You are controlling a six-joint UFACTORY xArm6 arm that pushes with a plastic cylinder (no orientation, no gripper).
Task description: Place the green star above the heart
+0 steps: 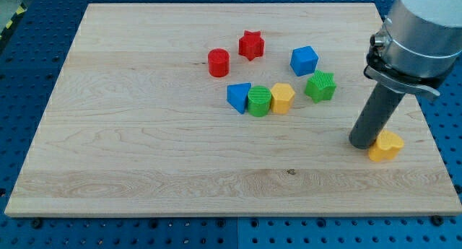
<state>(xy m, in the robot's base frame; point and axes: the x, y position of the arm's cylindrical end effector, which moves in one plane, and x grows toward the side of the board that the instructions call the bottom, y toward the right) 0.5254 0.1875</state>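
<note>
Camera view, right of centre: the green star (320, 86) sits flat on the wooden board (144, 148), in the upper right part of the frame. The blue cube (304, 60) lies just above and to its left, close but apart. Just to the star's left is the yellow pentagon-like block (282, 98), near it with a small gap between.

That yellow block is the right end of a row of 3: it touches the green cylinder (259, 101), which in turn touches the blue triangle (239, 97). Higher up, toward the frame's top centre, stand the red cylinder (218, 63) and the red star (251, 45), near each other but apart.

The yellow heart (386, 145) lies at the lower right of the frame, well below and to the right of the green star and close to the board's right edge. My tip (363, 143) rests on the board at the heart's left side, touching it or very nearly; the exact contact is hard to make out. The dark rod rises from there toward the frame's upper right into the grey arm (426, 25). The rod has no jaws and holds nothing; it only stands against the heart. The tip is well apart from the green star, below and to its right.
</note>
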